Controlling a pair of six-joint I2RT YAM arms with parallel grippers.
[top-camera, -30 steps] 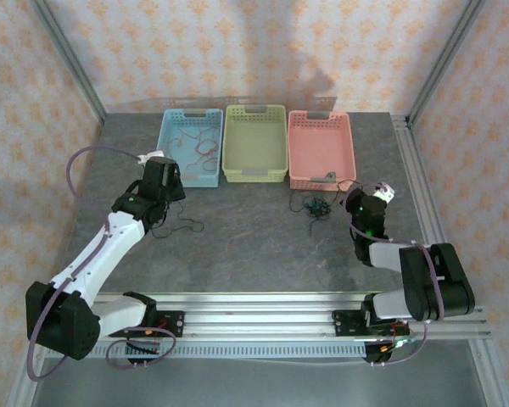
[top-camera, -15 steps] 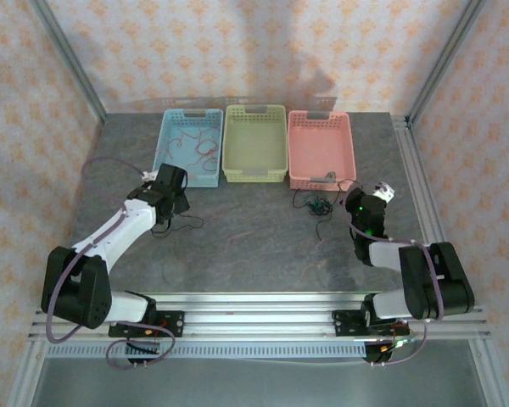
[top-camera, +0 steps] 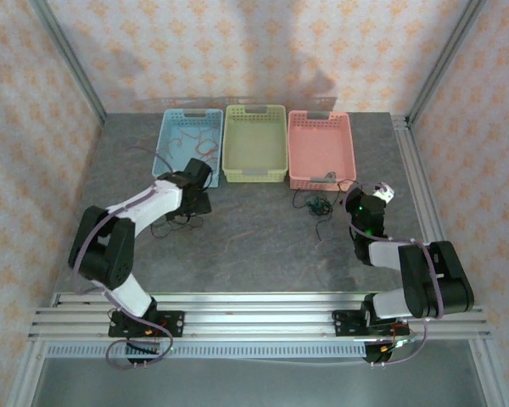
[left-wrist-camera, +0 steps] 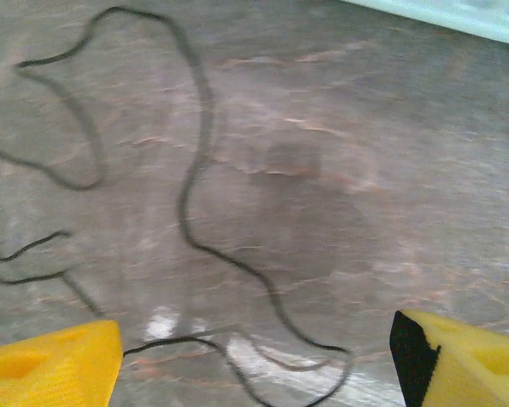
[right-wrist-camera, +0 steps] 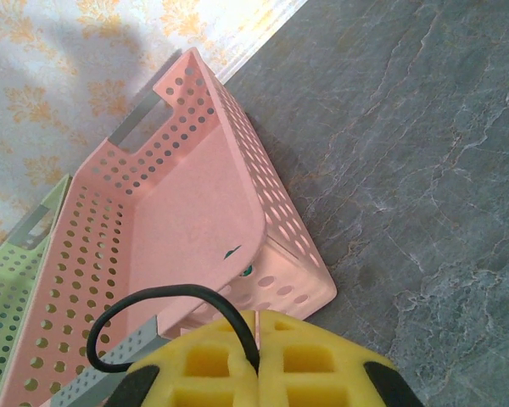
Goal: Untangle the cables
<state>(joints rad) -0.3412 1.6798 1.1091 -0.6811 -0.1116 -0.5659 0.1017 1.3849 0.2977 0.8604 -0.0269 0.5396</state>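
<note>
We see three baskets in a row at the table's [top-camera: 254, 250] 12 o'clock edge: blue [top-camera: 171, 161], green [top-camera: 254, 174] and pink [top-camera: 322, 180]. Reddish cables [top-camera: 200, 146] lie loose inside the blue one. A small dark knot [top-camera: 317, 205] of green and black cables sits on the table at the pink basket's 6 o'clock, just beside its near wall. The left gripper [left-wrist-camera: 253, 360] hangs low over the table at the blue basket's 6 o'clock, with its jaws spread wide and nothing between them. In its wrist view, one yellow fingertip [left-wrist-camera: 55, 365] sits at 7 o'clock and the other at 5 o'clock. Between and beyond them a thin black cable [left-wrist-camera: 191, 182] squiggles flat across the grey surface towards 11 o'clock. One bend of it lies between the fingertips, apart from the one at 5 o'clock. From above, this cable trails off at the gripper's 7 o'clock. The right gripper [right-wrist-camera: 259, 360] sits at the knot's 3 o'clock, near it. Its yellow fingers are pressed together, and a black loop [right-wrist-camera: 153, 292] rises from the seam between them, curving over towards 9 o'clock, so it looks pinched there. Whether that loop runs back into the knot we cannot tell.
</note>
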